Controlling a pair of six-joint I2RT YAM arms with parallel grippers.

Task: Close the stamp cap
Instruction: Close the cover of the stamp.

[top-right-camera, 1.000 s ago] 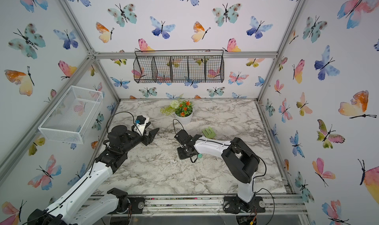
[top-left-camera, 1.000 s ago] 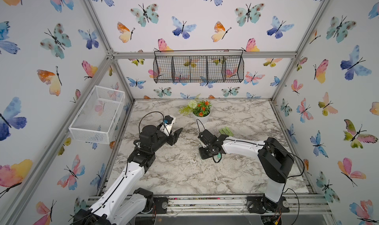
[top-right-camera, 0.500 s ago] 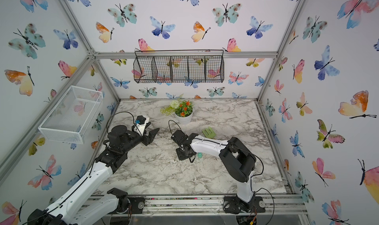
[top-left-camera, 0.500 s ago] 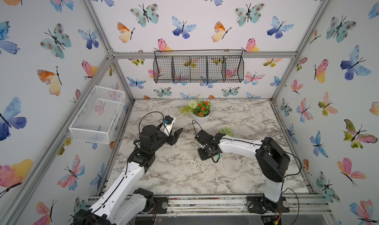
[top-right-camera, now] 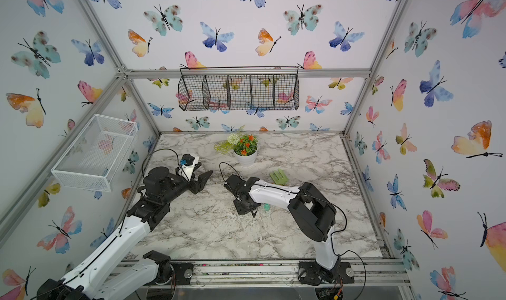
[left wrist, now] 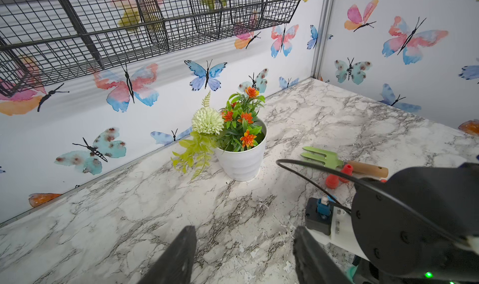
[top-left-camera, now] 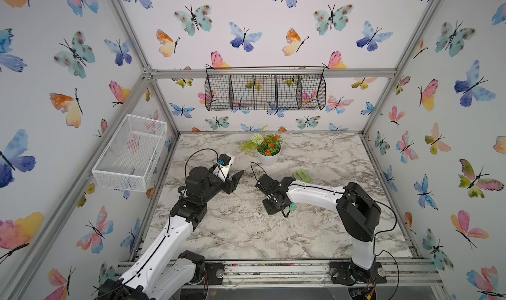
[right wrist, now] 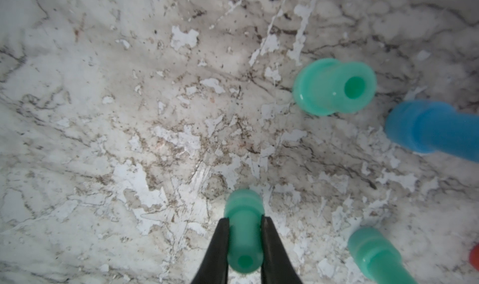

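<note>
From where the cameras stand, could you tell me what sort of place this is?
Probably a staged robot test cell, not a real room: an aluminium frame holds butterfly-papered panels, and the left arm and right arm are bolted to a rail fronting a marble-look tabletop.

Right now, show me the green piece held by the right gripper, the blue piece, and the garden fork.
Held green piece (right wrist: 243,228): right wrist view, on its narrow middle.
Blue piece (right wrist: 438,129): right wrist view, on its body.
Garden fork (left wrist: 329,161): left wrist view, on its green head.
</note>
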